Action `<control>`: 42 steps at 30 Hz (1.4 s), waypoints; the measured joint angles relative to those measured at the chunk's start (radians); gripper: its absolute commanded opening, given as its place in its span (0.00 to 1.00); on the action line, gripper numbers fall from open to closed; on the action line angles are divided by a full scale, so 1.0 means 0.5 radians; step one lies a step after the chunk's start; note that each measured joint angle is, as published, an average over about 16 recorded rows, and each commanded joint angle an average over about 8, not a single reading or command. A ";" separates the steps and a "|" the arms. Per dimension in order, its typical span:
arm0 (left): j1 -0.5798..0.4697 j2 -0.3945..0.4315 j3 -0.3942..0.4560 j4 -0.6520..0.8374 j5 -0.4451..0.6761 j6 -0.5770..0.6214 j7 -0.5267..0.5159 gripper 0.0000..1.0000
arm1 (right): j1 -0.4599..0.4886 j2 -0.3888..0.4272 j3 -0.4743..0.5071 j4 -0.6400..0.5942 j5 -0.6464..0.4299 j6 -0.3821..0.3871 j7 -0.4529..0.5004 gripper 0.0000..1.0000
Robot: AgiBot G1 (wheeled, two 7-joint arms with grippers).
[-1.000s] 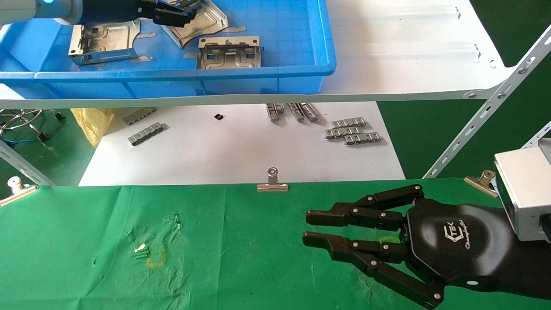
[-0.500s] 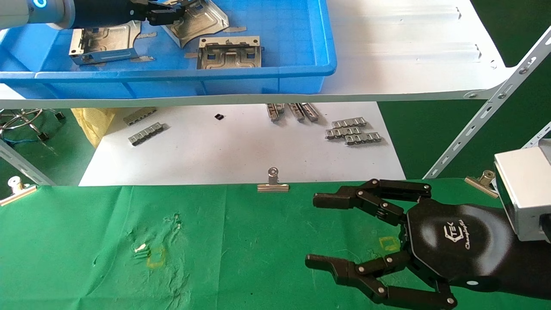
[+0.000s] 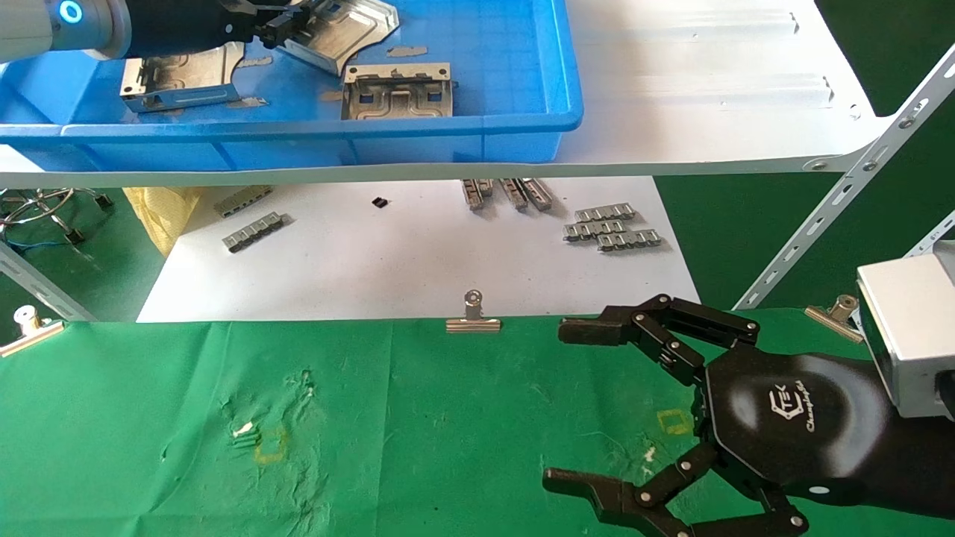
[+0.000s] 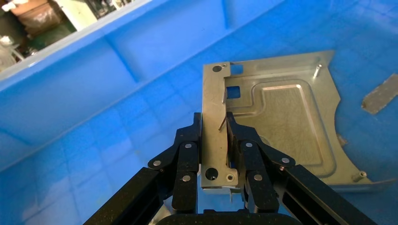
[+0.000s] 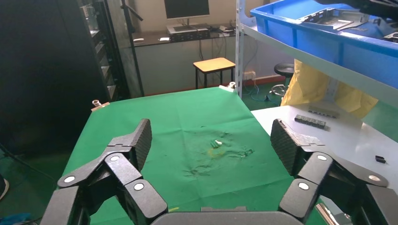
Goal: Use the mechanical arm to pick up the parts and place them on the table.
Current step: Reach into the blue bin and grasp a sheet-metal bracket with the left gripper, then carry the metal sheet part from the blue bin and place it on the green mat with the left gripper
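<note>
A thin, stiff, slippery metal plate point(image 4: 277, 112), tipped up in the blue bin point(image 3: 522, 89) at 11 o'clock, is pinched at its folded rim by the left gripper point(image 4: 214, 140), while the right gripper point(image 3: 589, 406) is spread wide, empty, over the green table point(image 3: 149, 418).

The parts point(image 3: 396, 93) are bare stamped sheet metal with a dull silvery, lightly brushed finish, and the blue bin point(image 3: 515, 89) holding them is smooth moulded plastic. The table point(image 3: 418, 418) carries wrinkled matt green cloth, scuffed in places, edged with shiny metal binder clips point(image 3: 472, 317). The right gripper point(image 3: 571, 403) has a glossy black palm and matt black fingers point(image 3: 597, 332).
</note>
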 measured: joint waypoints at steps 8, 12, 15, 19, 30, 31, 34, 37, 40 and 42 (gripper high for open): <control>-0.040 -0.091 -0.078 -0.108 -0.122 0.326 0.134 0.00 | 0.000 0.000 0.000 0.000 0.000 0.000 0.000 1.00; -0.052 -0.164 -0.123 -0.174 -0.198 0.621 0.257 0.00 | 0.000 0.000 0.000 0.000 0.000 0.000 0.000 1.00; -0.050 -0.223 -0.155 -0.222 -0.257 0.876 0.369 0.00 | 0.000 0.000 0.000 0.000 0.000 0.000 0.000 1.00; -0.025 -0.298 -0.188 -0.289 -0.334 1.195 0.525 0.00 | 0.000 0.000 0.000 0.000 0.000 0.000 0.000 1.00; 0.201 -0.549 -0.126 -0.704 -0.614 1.593 0.714 0.00 | 0.000 0.000 -0.001 0.000 0.001 0.000 0.000 1.00; 0.235 -0.583 -0.104 -0.767 -0.649 1.598 0.711 0.00 | 0.000 0.000 -0.001 0.000 0.001 0.000 0.000 1.00; 0.341 -0.699 -0.024 -0.967 -0.758 1.600 0.698 0.00 | 0.000 0.000 -0.001 0.000 0.001 0.000 0.000 1.00; 0.451 -0.829 0.073 -1.151 -0.857 1.596 0.702 0.00 | 0.000 0.000 -0.001 0.000 0.001 0.000 0.000 1.00; 0.560 -0.952 0.182 -1.286 -0.923 1.590 0.747 0.00 | 0.000 0.000 -0.001 0.000 0.001 0.000 0.000 1.00; 0.628 -1.024 0.257 -1.339 -0.946 1.583 0.800 0.00 | 0.000 0.000 -0.001 0.000 0.001 0.000 -0.001 1.00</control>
